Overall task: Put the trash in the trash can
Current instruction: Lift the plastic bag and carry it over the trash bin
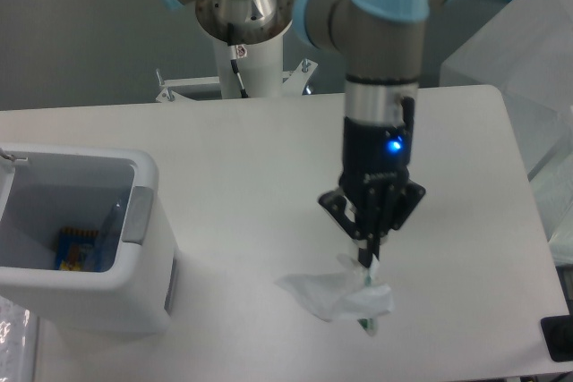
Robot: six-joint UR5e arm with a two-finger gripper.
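tool (366, 259) closed, pinching wrapper (338, 297)

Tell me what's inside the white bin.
Inside the trash can, a clear bottle leans against the right wall, and a blue-and-yellow item lies on the floor. The near wall hides the front of the floor. The wrapper hangs from the tool, outside.

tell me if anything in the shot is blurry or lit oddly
Fixed camera: even, soft light with faint shadows; the wrapper looks smeared and low in contrast against the white table; a blue light glows on the gripper body; the bin interior is dim, its contents hard to make out.
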